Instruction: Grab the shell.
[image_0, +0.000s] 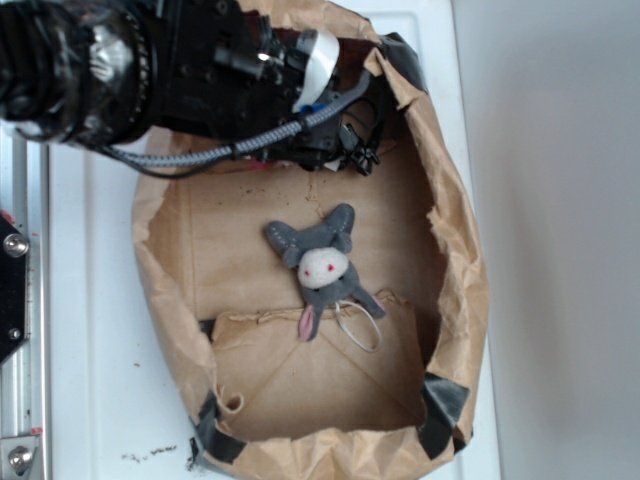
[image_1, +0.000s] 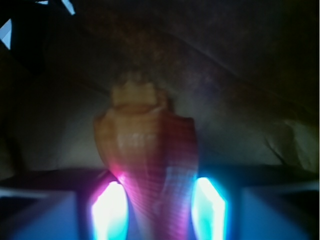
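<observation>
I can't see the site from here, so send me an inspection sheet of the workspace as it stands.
Surface: brown paper tray with taped corners on a white table.
Job's things: shell between the tool's fingers in the wrist view; hidden in the exterior view.
Clutter: grey plush mid-tray, wire loop beside it.
Grippers: tool at the tray's far end, fingers lit either side of the shell; contact unclear.
Cables: braided cable along the arm.
Surroundings: metal rail at the left edge.

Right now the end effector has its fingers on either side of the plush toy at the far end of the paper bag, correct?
Not quite. The wrist view shows the shell between the end effector fingers, not the plush toy, which lies apart in the middle of the paper bag in the exterior view.
</observation>
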